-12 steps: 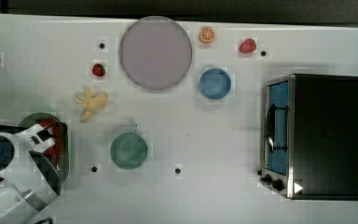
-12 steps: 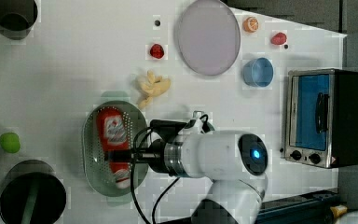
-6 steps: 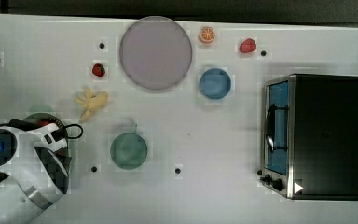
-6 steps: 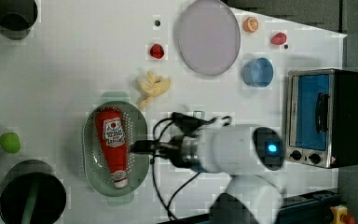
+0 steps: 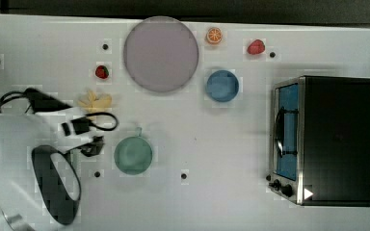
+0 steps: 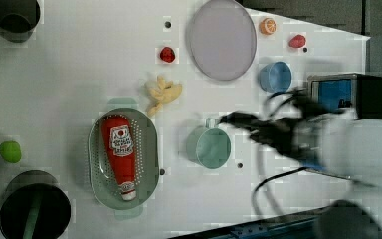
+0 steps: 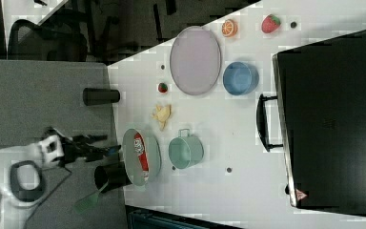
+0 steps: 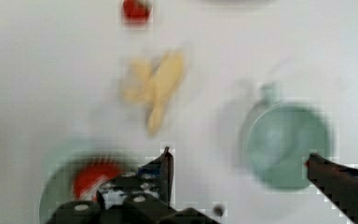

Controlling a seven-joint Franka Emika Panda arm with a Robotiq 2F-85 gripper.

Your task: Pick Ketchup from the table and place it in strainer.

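Observation:
The red Ketchup (image 6: pixel 119 153) bottle lies lengthwise inside the pale green strainer (image 6: pixel 150 149), white cap toward the left view's bottom. Both also appear in the right view, the Ketchup (image 7: pixel 140 151) in the strainer (image 7: pixel 129 157). My gripper (image 6: pixel 236 120) is blurred and hovers between the strainer and the green cup (image 6: pixel 209 147) on the left view's right. In the wrist view the gripper (image 8: pixel 240 163) is open, its dark fingers (image 8: pixel 165 164) spread wide with nothing between them. The Ketchup (image 8: pixel 91 179) sits beside one finger there. In the top view my arm (image 5: pixel 19 139) covers the strainer.
A yellow banana bunch (image 6: pixel 163 93) lies just beyond the strainer. A grey-lilac plate (image 6: pixel 222 39), blue bowl (image 6: pixel 274 77), strawberries (image 6: pixel 167 54) and an orange slice (image 6: pixel 267 26) sit farther off. A toaster oven (image 5: pixel 332 139) fills the top view's right. Dark cups (image 6: pixel 32 209) stand at the left view's left edge.
My arm has pulled back from over the strainer toward the left view's right, uncovering the Ketchup, which stays lying in the strainer. The fingers stayed open.

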